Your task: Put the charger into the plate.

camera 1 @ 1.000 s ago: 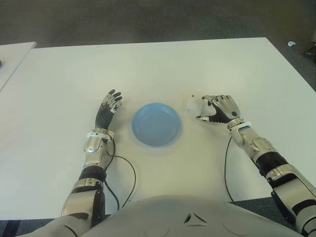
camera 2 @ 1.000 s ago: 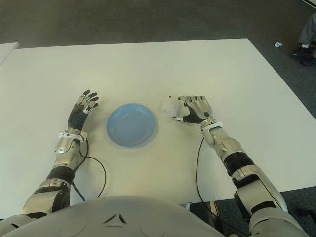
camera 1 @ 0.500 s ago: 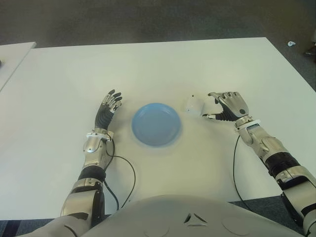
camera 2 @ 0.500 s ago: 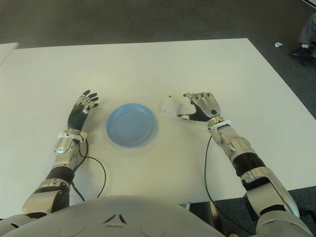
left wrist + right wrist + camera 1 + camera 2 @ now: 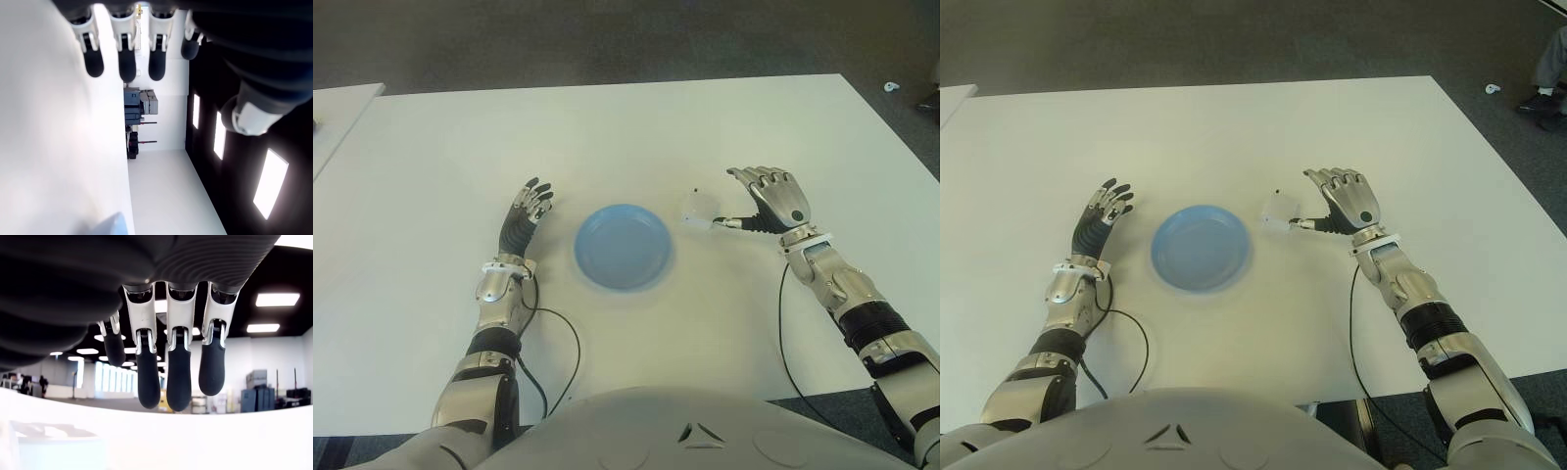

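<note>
Sitting on table (image 5: 724,323), charger (image 5: 697,209) lay between plate (image 5: 623,246) and right hand (image 5: 771,203), outside plate. Right fingers spread, empty, thumb tip near charger. Left hand (image 5: 526,217) open beside plate. Charger likely light, rigid, smooth; pinch opposite flat sides.

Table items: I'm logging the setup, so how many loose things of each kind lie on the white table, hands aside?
Blue plate: 1
White charger: 1
Total: 2, both on the white table. The plate holds nothing. The charger lies at the open right hand, by its thumb tip; the open left hand holds nothing.
</note>
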